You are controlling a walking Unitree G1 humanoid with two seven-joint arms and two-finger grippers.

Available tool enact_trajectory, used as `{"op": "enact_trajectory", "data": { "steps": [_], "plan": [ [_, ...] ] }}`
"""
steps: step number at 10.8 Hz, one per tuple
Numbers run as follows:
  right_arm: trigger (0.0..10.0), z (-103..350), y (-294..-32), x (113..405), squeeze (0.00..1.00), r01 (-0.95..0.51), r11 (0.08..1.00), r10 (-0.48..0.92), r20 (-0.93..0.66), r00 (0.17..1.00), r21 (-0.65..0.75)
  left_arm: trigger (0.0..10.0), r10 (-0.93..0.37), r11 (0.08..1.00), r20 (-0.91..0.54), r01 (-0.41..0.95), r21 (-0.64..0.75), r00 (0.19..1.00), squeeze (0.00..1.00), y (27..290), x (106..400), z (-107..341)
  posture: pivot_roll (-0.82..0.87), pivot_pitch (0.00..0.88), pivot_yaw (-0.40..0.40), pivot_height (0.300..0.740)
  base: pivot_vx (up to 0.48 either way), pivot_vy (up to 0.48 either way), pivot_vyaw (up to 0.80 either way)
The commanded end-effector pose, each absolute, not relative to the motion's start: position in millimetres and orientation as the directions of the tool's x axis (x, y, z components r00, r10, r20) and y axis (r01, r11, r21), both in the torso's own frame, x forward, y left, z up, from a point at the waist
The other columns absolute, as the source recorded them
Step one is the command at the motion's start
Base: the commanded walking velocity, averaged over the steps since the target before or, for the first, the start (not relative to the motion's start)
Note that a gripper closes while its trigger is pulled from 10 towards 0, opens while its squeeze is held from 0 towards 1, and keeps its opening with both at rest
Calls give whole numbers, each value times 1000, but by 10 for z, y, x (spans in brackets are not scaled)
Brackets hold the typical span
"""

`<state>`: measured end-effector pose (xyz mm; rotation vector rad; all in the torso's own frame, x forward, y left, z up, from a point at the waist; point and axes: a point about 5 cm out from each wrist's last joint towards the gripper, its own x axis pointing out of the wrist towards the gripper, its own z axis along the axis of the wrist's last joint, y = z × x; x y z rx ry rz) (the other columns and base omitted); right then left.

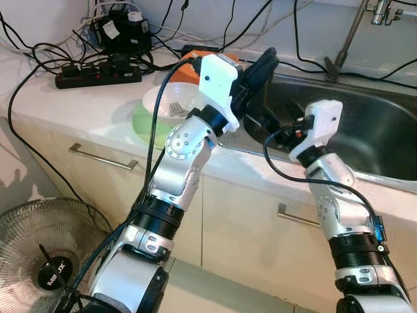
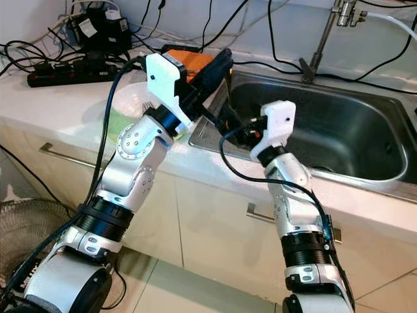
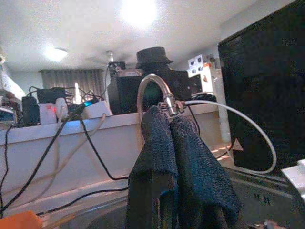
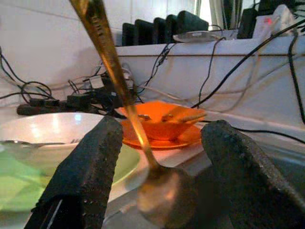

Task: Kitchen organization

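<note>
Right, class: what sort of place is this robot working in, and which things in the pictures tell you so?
Most likely a home kitchen: a stainless steel sink with a tap is set into a countertop over cabinets, and stacked bowls stand beside it.

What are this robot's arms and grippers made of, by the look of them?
Both arms are silver metal tubes with black ribbed rings and round screwed joints. Each wrist wears a white plastic housing, with black cables along the arms. The left gripper and the right gripper each have two long black fingers with rough, textured pads.
</note>
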<state>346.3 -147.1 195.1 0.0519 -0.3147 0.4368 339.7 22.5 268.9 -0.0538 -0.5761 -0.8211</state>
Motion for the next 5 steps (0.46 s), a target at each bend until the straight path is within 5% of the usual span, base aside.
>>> {"op": "enact_trajectory", "data": {
  "steps": [1, 5],
  "plan": [
    [10000, 1970, -1436, 3440, 0, -448, 894, 429, 314, 847, -14, 10000, -691, 669, 502, 724, 171, 520, 0, 210, 3363, 2690, 147, 0, 21, 740, 0, 0, 0],
    [10000, 1979, -1337, 3428, 0, -473, 881, 449, 318, 835, 0, 10000, -750, 598, 455, 786, 158, 479, 0, 145, 3314, 2614, 149, 0, 25, 740, 0, 0, 0]
  ]
}}
